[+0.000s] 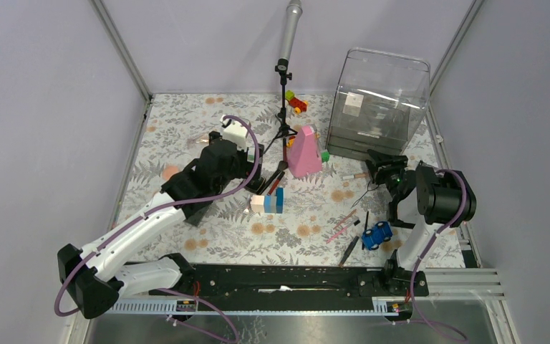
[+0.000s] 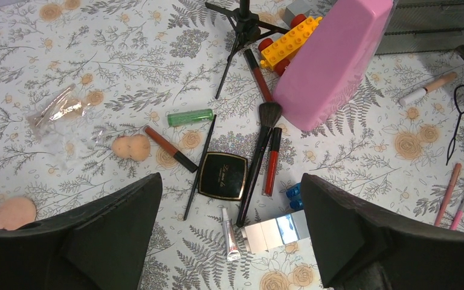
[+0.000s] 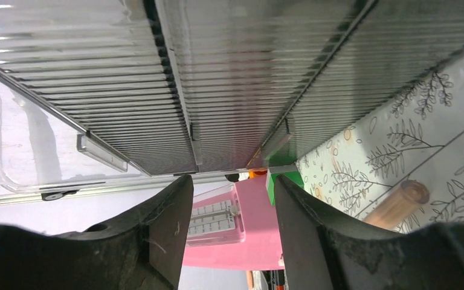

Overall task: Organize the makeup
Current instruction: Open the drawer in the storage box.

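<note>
Left wrist view: left gripper (image 2: 231,181) jaws wide apart, hovering over black compact (image 2: 221,175), powder brush (image 2: 260,157) at its 3 o'clock. Right gripper (image 3: 234,181) jaws parted, empty, facing clear drawer unit (image 3: 229,72). Tip: centre fingers on drawer handle (image 3: 101,152), 10 o'clock, before squeezing.

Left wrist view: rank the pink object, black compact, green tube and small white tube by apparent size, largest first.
1. pink object
2. black compact
3. green tube and small white tube: too alike to rank.
</note>
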{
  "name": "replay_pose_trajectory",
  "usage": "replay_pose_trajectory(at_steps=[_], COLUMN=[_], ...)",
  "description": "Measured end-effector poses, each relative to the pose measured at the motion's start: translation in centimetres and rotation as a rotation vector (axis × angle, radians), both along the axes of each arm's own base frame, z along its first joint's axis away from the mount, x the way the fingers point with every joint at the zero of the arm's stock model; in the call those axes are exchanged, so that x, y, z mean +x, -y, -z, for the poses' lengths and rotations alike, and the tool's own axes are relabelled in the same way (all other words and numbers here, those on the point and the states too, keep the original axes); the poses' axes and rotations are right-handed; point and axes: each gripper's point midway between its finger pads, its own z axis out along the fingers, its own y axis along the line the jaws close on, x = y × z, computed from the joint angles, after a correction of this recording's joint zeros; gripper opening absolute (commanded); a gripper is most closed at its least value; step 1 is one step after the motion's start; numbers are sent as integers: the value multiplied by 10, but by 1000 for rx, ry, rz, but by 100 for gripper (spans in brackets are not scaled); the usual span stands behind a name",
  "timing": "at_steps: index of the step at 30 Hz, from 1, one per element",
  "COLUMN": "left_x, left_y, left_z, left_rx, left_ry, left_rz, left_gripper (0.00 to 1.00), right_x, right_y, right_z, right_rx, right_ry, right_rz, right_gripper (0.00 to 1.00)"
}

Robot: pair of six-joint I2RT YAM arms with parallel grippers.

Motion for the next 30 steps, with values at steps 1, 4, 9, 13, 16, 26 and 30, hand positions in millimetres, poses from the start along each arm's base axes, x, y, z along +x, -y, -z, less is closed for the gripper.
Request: replay_pose_trajectory(at_steps=[1,4,9,13,16,26,30], left_x=[0,0,0,0,1,1,1], left_y=[0,0,0,0,1,1,2], left_z=[0,0,0,1,3,10,12], left_rx=[1,3,3,5,7,21,23], left_ry=[1,1,1,-2,-5,-17,-22], left_rz=[0,1,2,2,2,5,8], left_gripper=[95,95,95,95,95,95,95], right_x=[1,3,8,12,14,26,28], right_y=[0,1,2,3,4,7,7], right_z=[-1,-3,-7,-12,-14,-21,-20], right_rx=[-1,-2,-4,-3,0,12,16], right_ry=[4,14,31,44,50,73,74], right_rz=[0,0,2,7,10,26,24], right_gripper=[59,59,59,57,56,48,43])
